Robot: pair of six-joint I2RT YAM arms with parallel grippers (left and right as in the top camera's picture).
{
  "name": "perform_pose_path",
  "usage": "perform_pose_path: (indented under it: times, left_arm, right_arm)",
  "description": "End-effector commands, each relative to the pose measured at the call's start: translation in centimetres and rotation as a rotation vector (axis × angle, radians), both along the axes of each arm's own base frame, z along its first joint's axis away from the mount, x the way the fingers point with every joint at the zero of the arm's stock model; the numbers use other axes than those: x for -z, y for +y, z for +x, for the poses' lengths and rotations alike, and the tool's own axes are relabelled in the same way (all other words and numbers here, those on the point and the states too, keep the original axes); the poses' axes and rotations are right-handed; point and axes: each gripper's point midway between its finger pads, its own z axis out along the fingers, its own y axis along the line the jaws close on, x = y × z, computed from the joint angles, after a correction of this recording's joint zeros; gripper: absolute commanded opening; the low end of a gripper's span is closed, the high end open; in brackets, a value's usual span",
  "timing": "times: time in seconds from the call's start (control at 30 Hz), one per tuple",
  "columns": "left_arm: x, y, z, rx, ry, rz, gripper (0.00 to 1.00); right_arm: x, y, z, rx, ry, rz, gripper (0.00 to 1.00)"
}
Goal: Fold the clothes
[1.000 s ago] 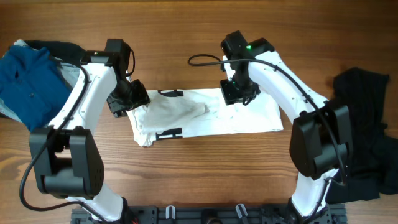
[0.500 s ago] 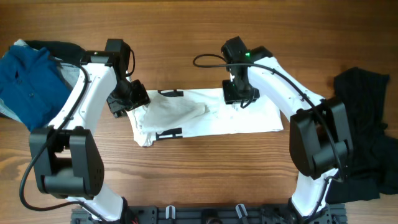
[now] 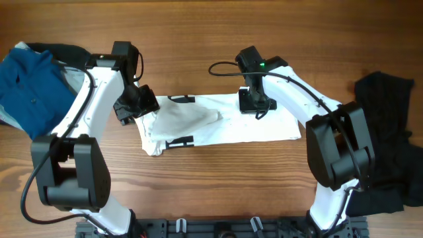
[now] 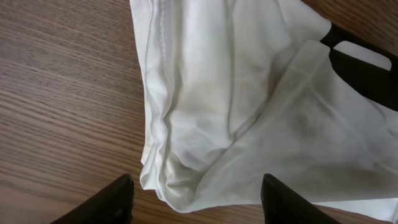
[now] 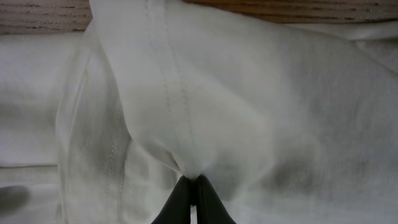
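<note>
The white T-shirt (image 3: 231, 125) lies folded into a long band across the middle of the table (image 3: 198, 33), with its black print showing at the left end. The right gripper (image 5: 191, 183) is closed tight, pinching a stitched hem fold at the band's far edge, right of centre. The left gripper (image 4: 198, 190) stands wide at the bunched left end; contact cannot be told. A blue garment (image 3: 30, 92) sits at the far left. A black garment (image 3: 390, 145) is heaped at the right edge, well apart.
</note>
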Motion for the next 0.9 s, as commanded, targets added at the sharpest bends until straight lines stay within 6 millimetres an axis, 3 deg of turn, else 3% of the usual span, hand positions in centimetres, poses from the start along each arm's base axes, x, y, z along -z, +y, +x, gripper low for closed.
perform_pose_path:
  times: [0.0,0.1,0.2,0.5,0.53,0.57,0.63,0.67,0.77,0.87]
  left_arm:
    - [-0.3,0.5,-0.2,-0.005,-0.007,0.014,0.65]
    - [-0.3,0.5,-0.2,-0.005,-0.007,0.014,0.65]
    - [-0.3,0.5,-0.2,-0.005,-0.007,0.014,0.65]
    - [-0.3,0.5,-0.2,-0.005,-0.007,0.013,0.65]
    - [-0.3,0.5,-0.2,-0.005,-0.007,0.013,0.65]
    - [-0.3,0.5,-0.2,-0.005,-0.006,0.013,0.65]
    - [-0.3,0.5,-0.4,-0.005,0.001,0.014,0.65]
    - [-0.3,0.5,-0.4,-0.005,0.004,0.014,0.65]
    - [-0.3,0.5,-0.4,-0.005,0.004,0.014,0.65]
    - [-0.3,0.5,-0.4,-0.005,0.004,0.014,0.65]
  right_arm:
    - [0.0,0.6,-0.7,-0.05,0.046,0.038,0.04]
    - [-2.9,2.4,-0.8,-0.135,0.058,0.133,0.04]
    - [-4.5,3.6,-0.5,-0.182,0.024,0.197,0.04]
    - [-4.2,6.3,-1.2,-0.242,0.022,0.249,0.04]
    - [-3.9,6.4,-1.5,-0.248,0.032,0.245,0.06]
    - [-3.6,6.5,-1.9,-0.253,0.04,0.239,0.18]
    - [-3.0,5.5,-1.8,-0.244,0.029,0.179,0.38]
    - [-3.2,4.0,-0.8,-0.206,-0.006,0.1,0.38]
    - [-4.6,2.7,0.5,-0.173,-0.055,0.05,0.28]
    - [-6.2,1.3,1.7,-0.086,-0.108,0.035,0.28]
